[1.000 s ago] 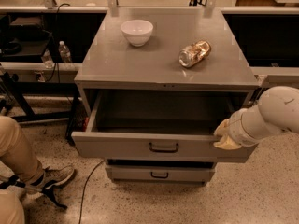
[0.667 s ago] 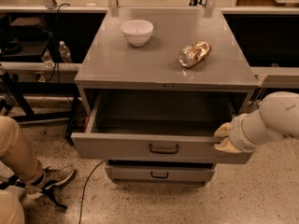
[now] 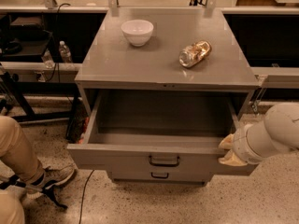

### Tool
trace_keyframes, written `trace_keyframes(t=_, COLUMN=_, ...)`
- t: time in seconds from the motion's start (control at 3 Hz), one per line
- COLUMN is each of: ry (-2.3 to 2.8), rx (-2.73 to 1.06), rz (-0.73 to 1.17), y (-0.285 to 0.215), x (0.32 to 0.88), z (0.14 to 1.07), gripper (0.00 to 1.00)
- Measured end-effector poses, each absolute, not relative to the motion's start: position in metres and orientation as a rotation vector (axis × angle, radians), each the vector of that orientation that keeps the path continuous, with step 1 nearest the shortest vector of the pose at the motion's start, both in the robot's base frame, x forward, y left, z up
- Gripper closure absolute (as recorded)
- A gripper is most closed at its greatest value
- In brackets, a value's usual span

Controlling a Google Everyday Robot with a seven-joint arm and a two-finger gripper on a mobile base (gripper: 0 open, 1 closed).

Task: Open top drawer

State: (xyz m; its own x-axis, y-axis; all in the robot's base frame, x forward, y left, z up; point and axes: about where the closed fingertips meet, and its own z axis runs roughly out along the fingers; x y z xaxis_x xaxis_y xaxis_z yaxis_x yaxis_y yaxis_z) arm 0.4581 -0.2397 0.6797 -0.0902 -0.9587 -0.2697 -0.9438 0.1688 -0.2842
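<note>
At the right front corner of the top drawer (image 3: 121,158), that's where the gripper (image 3: 229,150) is. See that pale tan thing up against the end of the front panel?

I see it. Has it got hold of the drawer?

It touches the corner, that much is plain. Whether it is open or closed round the panel, I cannot tell from here. The white arm (image 3: 275,129) comes in from the right of the drawer, about level with its front.

And the drawer itself?

Out a good way. It stands well forward of the grey cabinet top (image 3: 154,66) above it, so you look straight down onto its grey floor and side walls. The black bar handle (image 3: 164,160) sits in the middle of the front, well left of the gripper and apart from it.

What else is round it?

Above the drawer, on the cabinet top, a white bowl (image 3: 137,31) stands upright toward the back left. A shiny gold can (image 3: 195,53) lies on its side toward the right, well apart from the bowl. Just below the drawer shows the front of a narrower drawer (image 3: 187,176) with its own small handle. Left of the drawer is someone's leg (image 3: 14,148) in tan trousers, with a shoe (image 3: 56,176) on the speckled ground. A clear bottle (image 3: 65,52) stands farther back on that same side.
</note>
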Motion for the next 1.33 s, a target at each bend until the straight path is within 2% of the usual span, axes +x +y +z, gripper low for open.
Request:
trace_keyframes(t=0.33, ry=2.100, rx=-1.811, rz=-0.050, y=-0.2448, x=0.4264, z=0.6797, gripper=1.00)
trace_keyframes(t=0.67, ry=2.100, rx=-1.811, rz=-0.050, y=-0.2448, x=0.4264, z=0.6797, gripper=1.00)
trace_keyframes(t=1.33, ry=2.097, rx=-1.816, rz=-0.051, y=-0.2432, x=0.4260, z=0.6801, gripper=0.52)
